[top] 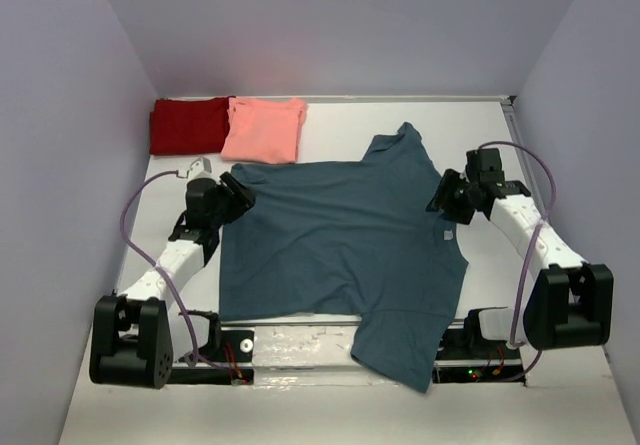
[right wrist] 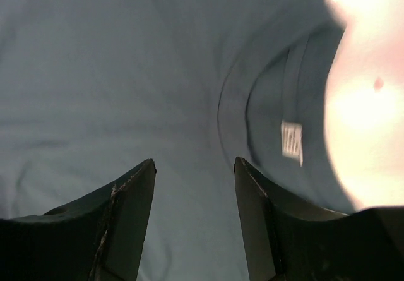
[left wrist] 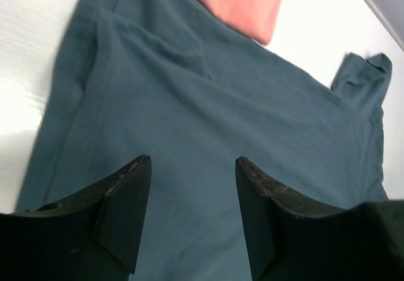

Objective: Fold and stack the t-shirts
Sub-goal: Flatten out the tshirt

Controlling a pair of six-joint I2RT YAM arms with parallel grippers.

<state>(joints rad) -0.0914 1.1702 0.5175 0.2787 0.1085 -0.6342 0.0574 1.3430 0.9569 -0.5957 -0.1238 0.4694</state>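
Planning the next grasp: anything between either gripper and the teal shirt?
Nothing visible. The left gripper and right gripper both hang open directly over the teal shirt, with bare fabric in each gap. The salmon shirt only meets its far left corner.

A white table point(top: 480, 145) is seen across the middle of the top view. It is enclosed by plain pale grey-lilac panels: a back wall point(top: 340, 25) along the top, a left wall point(top: 60, 165) and a right wall point(top: 590, 115) at the sides.
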